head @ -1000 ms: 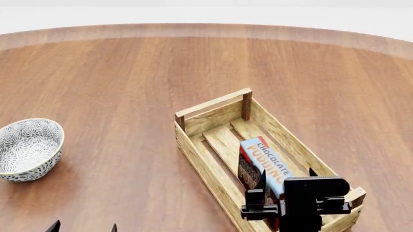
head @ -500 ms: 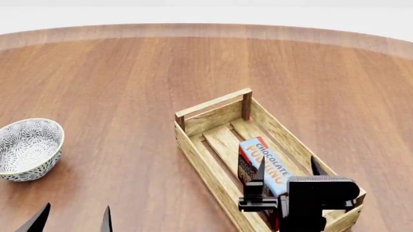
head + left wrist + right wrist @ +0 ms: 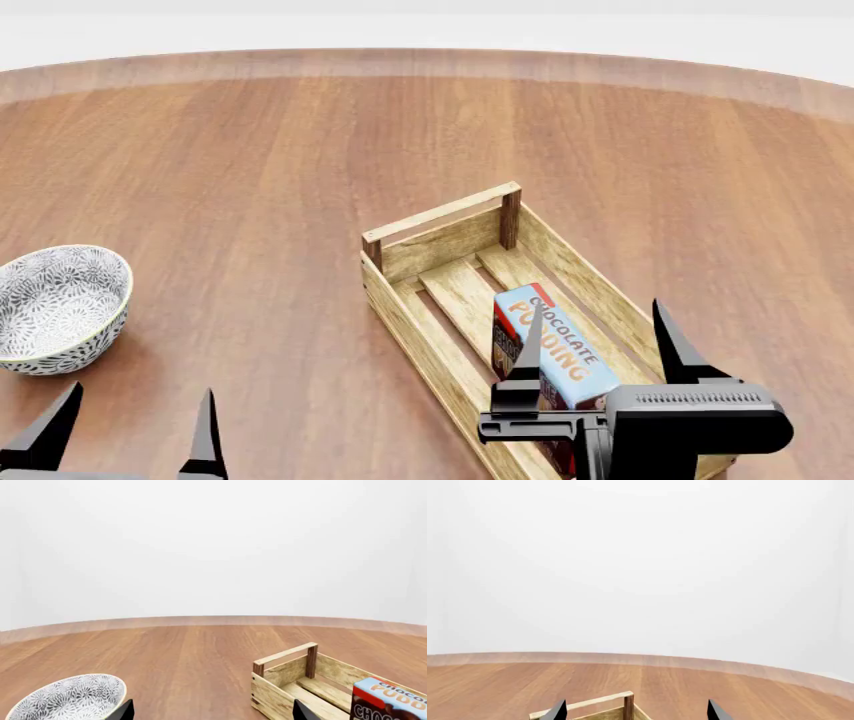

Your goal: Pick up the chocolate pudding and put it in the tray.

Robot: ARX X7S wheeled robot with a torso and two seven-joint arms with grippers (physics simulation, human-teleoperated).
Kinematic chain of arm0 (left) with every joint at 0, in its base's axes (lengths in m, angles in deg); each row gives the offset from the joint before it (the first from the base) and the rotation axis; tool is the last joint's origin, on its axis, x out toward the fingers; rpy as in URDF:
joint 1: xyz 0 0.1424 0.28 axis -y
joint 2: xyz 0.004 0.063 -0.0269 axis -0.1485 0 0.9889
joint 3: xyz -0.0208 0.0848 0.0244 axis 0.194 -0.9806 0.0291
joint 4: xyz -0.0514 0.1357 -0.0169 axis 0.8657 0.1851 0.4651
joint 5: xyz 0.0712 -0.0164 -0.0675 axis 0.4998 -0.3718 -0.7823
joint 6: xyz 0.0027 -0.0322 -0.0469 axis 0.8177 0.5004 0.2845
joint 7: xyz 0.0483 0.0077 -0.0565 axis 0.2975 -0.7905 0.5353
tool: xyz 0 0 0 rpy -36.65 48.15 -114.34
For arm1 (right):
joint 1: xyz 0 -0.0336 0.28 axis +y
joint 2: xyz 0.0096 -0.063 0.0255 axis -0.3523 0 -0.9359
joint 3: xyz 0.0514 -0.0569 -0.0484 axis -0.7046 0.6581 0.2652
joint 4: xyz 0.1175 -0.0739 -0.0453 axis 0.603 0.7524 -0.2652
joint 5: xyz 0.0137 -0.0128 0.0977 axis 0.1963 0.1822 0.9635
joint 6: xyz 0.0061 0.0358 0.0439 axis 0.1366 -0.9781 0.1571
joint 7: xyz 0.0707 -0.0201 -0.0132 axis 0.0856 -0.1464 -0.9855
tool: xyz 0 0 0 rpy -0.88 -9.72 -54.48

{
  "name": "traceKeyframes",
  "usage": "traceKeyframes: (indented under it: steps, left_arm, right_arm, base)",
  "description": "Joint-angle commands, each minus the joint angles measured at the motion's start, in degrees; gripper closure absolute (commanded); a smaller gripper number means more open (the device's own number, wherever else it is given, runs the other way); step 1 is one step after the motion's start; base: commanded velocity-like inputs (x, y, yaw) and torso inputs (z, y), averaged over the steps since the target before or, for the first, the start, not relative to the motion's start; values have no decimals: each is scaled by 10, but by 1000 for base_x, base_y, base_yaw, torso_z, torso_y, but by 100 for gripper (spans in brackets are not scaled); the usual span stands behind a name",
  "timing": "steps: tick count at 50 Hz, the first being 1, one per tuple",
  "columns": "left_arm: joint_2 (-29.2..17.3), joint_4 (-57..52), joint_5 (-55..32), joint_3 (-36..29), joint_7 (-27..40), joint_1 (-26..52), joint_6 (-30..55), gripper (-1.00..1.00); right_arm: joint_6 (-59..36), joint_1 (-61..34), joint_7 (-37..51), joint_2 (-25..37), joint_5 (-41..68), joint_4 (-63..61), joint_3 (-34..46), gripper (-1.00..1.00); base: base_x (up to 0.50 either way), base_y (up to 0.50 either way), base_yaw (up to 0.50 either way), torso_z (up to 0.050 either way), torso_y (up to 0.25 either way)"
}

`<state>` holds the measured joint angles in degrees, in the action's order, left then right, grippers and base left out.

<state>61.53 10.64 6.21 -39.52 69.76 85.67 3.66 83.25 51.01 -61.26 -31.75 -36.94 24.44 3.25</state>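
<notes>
The chocolate pudding, a carton with a light-blue top and brown faces, lies inside the tray, a light-wood slatted crate at the table's centre-right. It also shows in the left wrist view, inside the tray. My right gripper is open and empty, raised above the near end of the tray and the carton. In the right wrist view only its fingertips and the tray's far handle show. My left gripper is open and empty at the front left.
A grey-white patterned bowl stands at the left of the round wooden table, and shows in the left wrist view. The table's curved far edge runs across the back.
My right gripper has lifted off the carton and opened wide, leaving the pudding lying in the tray. My left gripper has risen further into view at the front left.
</notes>
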Motion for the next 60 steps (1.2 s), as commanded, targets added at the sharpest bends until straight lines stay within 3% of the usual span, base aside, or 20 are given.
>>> traceKeyframes:
  steps: [1, 37, 60]
  left_arm:
    - [-4, -18, 0, -2, 6, 1, 9, -100]
    - [-11, -30, -1, -7, 14, -3, 8, -100]
    - [-28, -94, 1, -10, 28, -23, 16, -100]
  right_arm:
    - [-6, 24, 4, 6, 6, -45, 2, -100]
    - [-5, 31, 17, 15, 13, -60, 14, -100]
    - [-19, 68, 38, 31, 5, -155, 21, -100]
  base:
    - [0, 0, 0, 0, 0]
    - [0, 0, 0, 0, 0]
    - [0, 0, 0, 0, 0]
